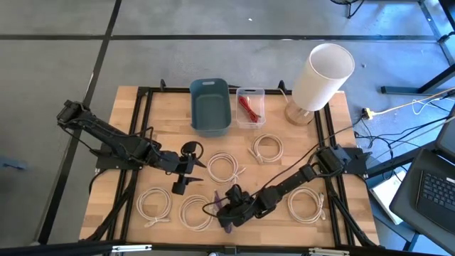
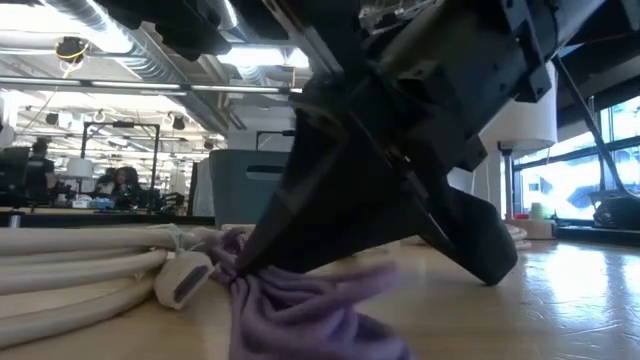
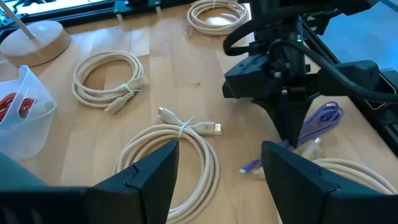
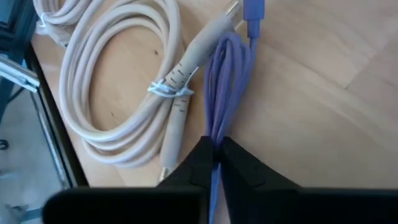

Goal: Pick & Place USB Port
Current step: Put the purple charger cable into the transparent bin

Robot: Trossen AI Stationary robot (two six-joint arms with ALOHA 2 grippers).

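Step in hand, by judgement: lift pinched purple USB cable (image 4: 227, 59) clear of table (image 1: 170, 114), carry toward blue bin (image 1: 210, 107) at upper centre of high view. Raise straight first so dangling loop doesn't snag white cable coil (image 4: 118, 81) just beside it, lower centre of high view.

Right gripper (image 4: 214, 152): fingers pressed together on purple cable, loop and blue plug trailing beyond tips.

Left gripper (image 3: 217, 162): fingers spread wide, empty, hovering left of centre.
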